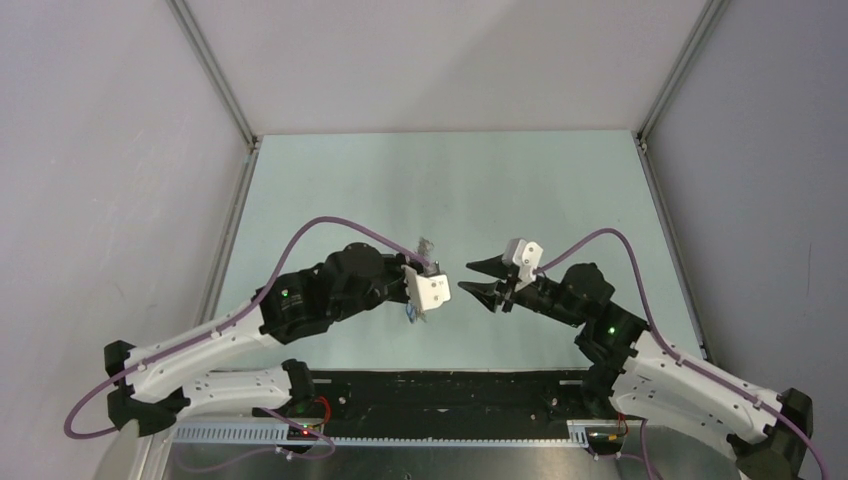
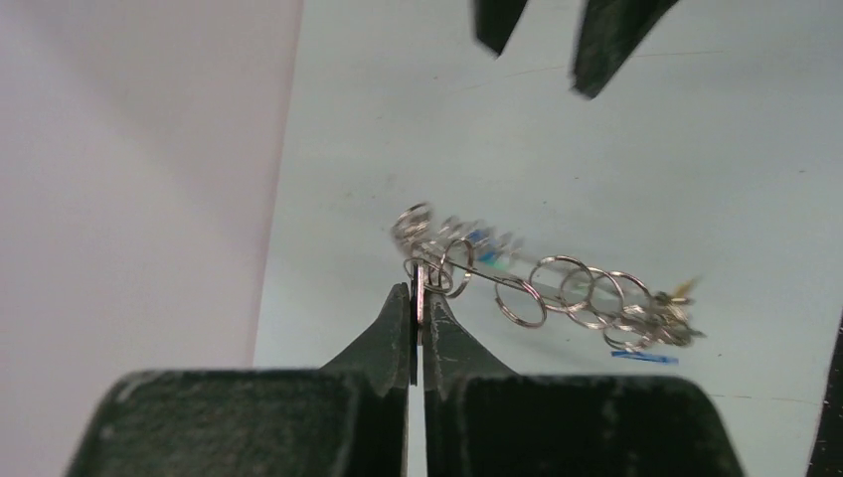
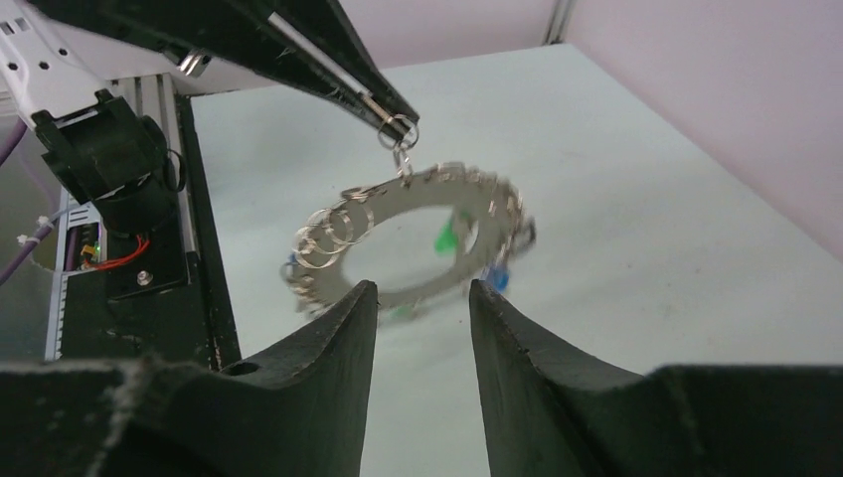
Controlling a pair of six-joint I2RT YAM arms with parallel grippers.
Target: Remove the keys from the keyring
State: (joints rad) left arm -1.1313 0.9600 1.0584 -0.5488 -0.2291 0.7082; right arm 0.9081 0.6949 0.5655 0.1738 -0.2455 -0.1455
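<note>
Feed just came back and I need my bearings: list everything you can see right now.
keyring: one, grey wire, hanging in the air
keys: several, count blurred, silver with green and blue heads, on the keyring
small rings: many, silver, along the keyring
table: one, pale green, under everything
left gripper: one, black, shut on one of the small rings, holding the bunch up
right gripper: one, black, open, facing the keyring, apart from it
</note>
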